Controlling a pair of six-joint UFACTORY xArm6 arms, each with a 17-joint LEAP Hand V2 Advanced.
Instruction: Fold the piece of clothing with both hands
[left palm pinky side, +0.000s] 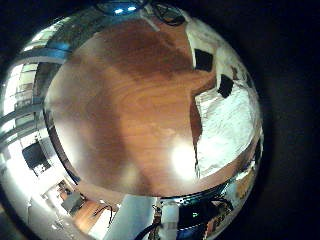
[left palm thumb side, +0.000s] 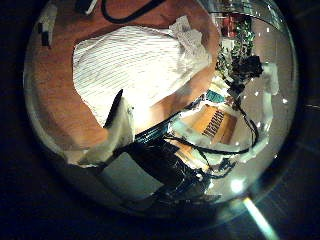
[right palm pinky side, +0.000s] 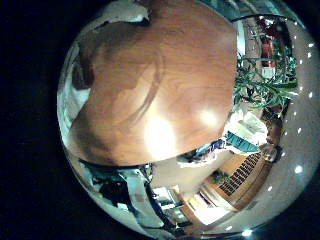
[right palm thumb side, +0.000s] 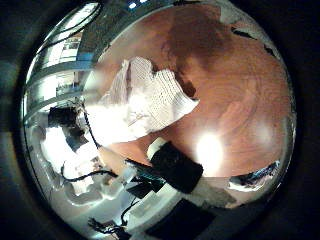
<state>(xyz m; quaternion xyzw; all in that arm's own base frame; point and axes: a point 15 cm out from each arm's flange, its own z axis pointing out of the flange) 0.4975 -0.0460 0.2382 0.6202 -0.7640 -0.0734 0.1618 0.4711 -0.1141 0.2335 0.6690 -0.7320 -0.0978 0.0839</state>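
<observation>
A striped garment (left palm thumb side: 140, 60) lies spread on the wooden table (left palm thumb side: 60, 90) in the left thumb side palm view. One edge (left palm thumb side: 88, 150) rises close to my left hand (left palm thumb side: 115, 108), whose finger curls over the cloth. In the left little finger side palm view the garment (left palm pinky side: 232, 125) sits close to the palm, beside the fingers (left palm pinky side: 224, 86). In the right thumb side palm view the garment (right palm thumb side: 145, 95) lies bunched on the table, a little away from my right hand (right palm thumb side: 175, 165). The right little finger side palm view shows mostly bare table (right palm pinky side: 170, 70), with a strip of cloth (right palm pinky side: 68, 110) at its rim.
The table edge (right palm pinky side: 175, 155) runs close to the right hand, with room furniture (right palm pinky side: 245, 130) beyond it. Bare wood (left palm pinky side: 120, 110) stretches beside the garment. The other arm (right palm thumb side: 65, 120) shows past the cloth in the right thumb side palm view.
</observation>
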